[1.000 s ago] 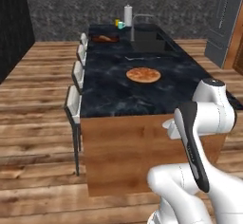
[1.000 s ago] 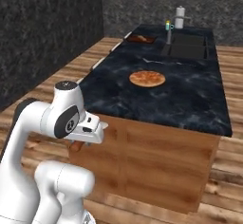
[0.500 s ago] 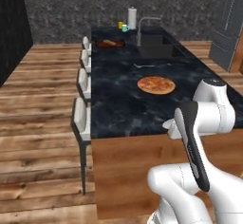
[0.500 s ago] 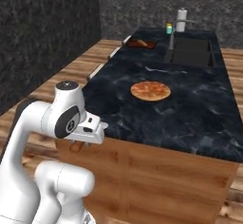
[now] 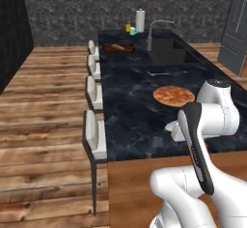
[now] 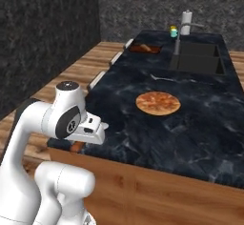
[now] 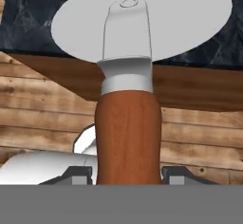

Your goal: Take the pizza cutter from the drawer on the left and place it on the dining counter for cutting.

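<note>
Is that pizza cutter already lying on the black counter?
No. In the hand view the pizza cutter is up in the jaws, its wooden handle between the fingertips, its round blade pointing toward the counter edge.

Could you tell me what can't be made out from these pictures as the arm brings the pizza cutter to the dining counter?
- Fingertips of the gripper: hand view, only partly visible on either side of the brown handle of the pizza cutter and cut by the bottom edge.
- Contents of the dark dish on the dining counter: too small in both base views.
- Small items beside the faucet: too small to name.
- Stools: legs cut off by the counter in the right base view.
</note>
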